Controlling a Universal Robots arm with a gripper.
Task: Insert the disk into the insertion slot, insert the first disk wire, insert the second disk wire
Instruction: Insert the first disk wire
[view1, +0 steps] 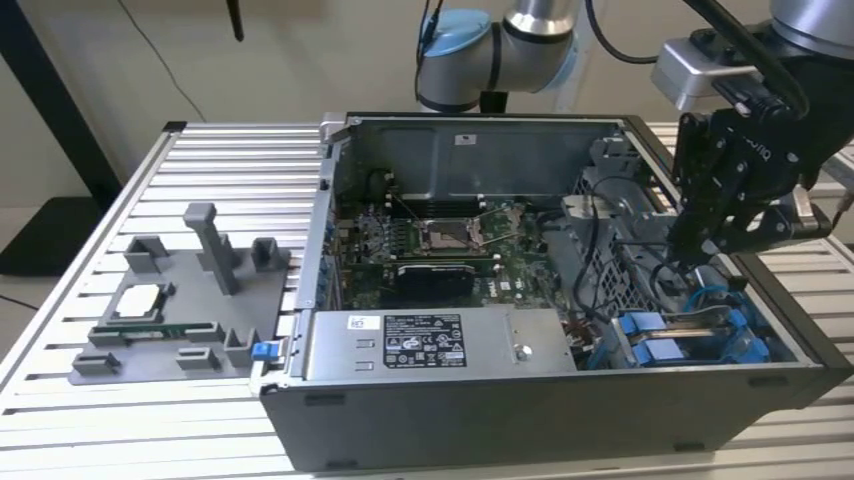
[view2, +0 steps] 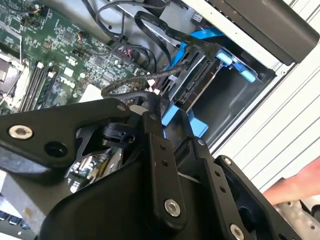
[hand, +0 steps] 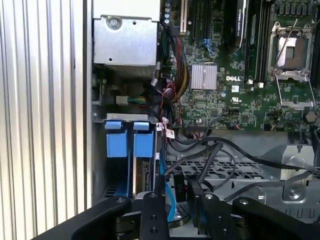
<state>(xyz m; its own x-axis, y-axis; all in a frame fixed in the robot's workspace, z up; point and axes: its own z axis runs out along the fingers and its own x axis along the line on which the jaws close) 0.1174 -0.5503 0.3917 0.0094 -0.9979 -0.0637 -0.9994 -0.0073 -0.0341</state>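
Disk (view2: 198, 84), grey in blue carrier, in slot (view2: 231, 106), end effector (hand: 176, 189) open and empty

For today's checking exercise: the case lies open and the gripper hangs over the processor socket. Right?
Wrong in one respect. The case lies open, but the gripper hangs over the drive bay at the exterior view's right, not over the socket, as the exterior view shows.

Arm (view1: 531, 40): silver-grey tubes, pale blue joint caps (view1: 454, 45), black cable (view1: 595, 30) alongside. Grey box (view1: 694, 65) at wrist. Gripper (view1: 697, 252): matt black linkage bars; silver screw heads (view2: 172, 207) at pivots, second wrist view.
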